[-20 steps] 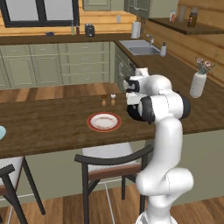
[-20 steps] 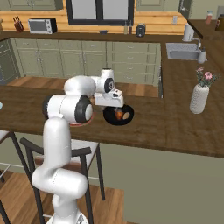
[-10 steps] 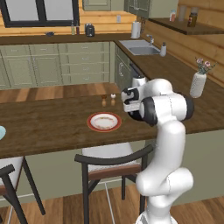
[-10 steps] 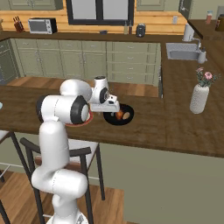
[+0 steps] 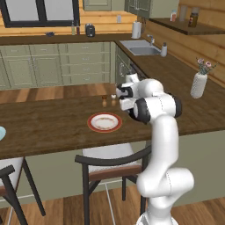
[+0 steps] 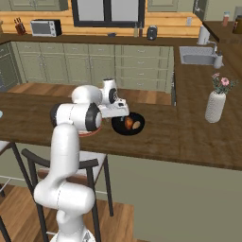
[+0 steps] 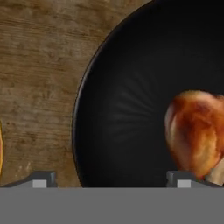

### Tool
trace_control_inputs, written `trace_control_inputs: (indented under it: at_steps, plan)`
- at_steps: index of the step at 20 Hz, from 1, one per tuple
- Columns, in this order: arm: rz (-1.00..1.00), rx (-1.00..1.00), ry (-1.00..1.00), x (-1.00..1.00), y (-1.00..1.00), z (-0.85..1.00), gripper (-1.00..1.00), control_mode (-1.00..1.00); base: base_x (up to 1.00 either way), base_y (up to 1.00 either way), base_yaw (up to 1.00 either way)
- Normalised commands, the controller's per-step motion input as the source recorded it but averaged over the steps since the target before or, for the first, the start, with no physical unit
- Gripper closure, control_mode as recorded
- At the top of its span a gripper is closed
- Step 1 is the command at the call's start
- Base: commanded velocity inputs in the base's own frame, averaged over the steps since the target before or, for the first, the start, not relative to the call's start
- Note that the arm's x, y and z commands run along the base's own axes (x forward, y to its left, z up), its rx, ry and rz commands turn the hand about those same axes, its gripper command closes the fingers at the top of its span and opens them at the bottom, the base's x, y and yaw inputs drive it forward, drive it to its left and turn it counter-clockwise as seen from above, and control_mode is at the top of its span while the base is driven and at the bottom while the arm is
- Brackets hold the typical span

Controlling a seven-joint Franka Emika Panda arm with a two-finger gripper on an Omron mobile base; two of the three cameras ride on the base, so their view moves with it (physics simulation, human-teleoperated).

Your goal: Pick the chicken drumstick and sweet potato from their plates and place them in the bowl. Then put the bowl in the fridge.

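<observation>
the gripper [image 7: 109,179] hangs low over the rim of the black bowl [image 7: 131,118], jaws spread wide and holding nothing. the drumstick [image 7: 194,131] already lies inside, and from the right side a paler lump, probably the sweet potato [image 6: 137,125], sits beside it. if the jaws close off the rim, the glossy bowl could skid across the counter [image 6: 189,137] or tip and spill both on the way to the fridge.

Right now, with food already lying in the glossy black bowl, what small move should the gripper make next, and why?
Probably lower the open gripper over the glossy black bowl's near rim and close on it. The reddish-brown chicken drumstick and pale orange sweet potato both appear to lie inside, and the red-rimmed cream plate looks bare, so only carrying the bowl to the fridge remains.
</observation>
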Motion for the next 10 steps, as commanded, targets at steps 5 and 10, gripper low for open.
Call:
trace_control_inputs:
  at_steps: [5,10]
  plan:
    - [0.10,-0.13,0.00,-0.07,0.25,-0.55,-1.00,-1.00,0.00,0.00,0.00]
    - [0.04,0.00,0.00,0.16,-0.11,-0.13,-1.00,-1.00,0.00,0.00,0.00]
